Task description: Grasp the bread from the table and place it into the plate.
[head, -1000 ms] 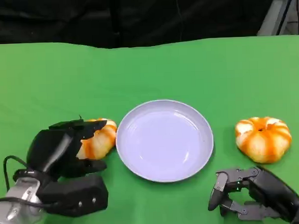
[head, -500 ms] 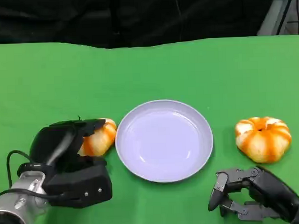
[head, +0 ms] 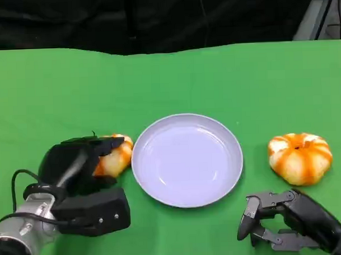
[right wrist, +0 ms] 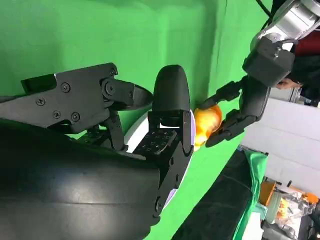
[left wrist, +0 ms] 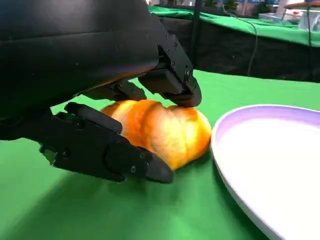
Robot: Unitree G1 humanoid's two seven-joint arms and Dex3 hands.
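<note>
1. Left black many-fingered hand [head: 76, 164] sits over the orange-and-white glazed bread bun [head: 114, 156] on the green table cloth [head: 169, 77], just left of the plate.
2. Left wrist view: the hand [left wrist: 100, 100] has fingers [left wrist: 170, 80] arched over the bun's [left wrist: 160, 131] top, touching it, and a lower digit along its near side. The bun is enclosed from above and from the side and rests on the cloth [left wrist: 100, 215], not lifted.
3. Grip: fingers are still spread around the bun with contact visible at the top; I read it as not yet holding.
4. The round pale lavender plate [head: 187, 159] is at table centre. Its rim is just beside the bun, and I cannot tell whether they touch. In the left wrist view the plate rim [left wrist: 250, 112] is right next to the bun.
5. A second orange-and-white striped round bun [head: 300, 158] sits right of the plate, well apart from it, untouched.
6. Right black hand [head: 280, 221] rests low on the cloth at the near right, below the second bun and apart from it. Its fingers are curled, separated, with nothing in them.
7. Right wrist view: the right hand's own fingers [right wrist: 170, 120] are in the foreground, with the left hand [right wrist: 240, 110] on the bun [right wrist: 207, 120] beyond them and the plate edge [right wrist: 187, 145] between.
</note>
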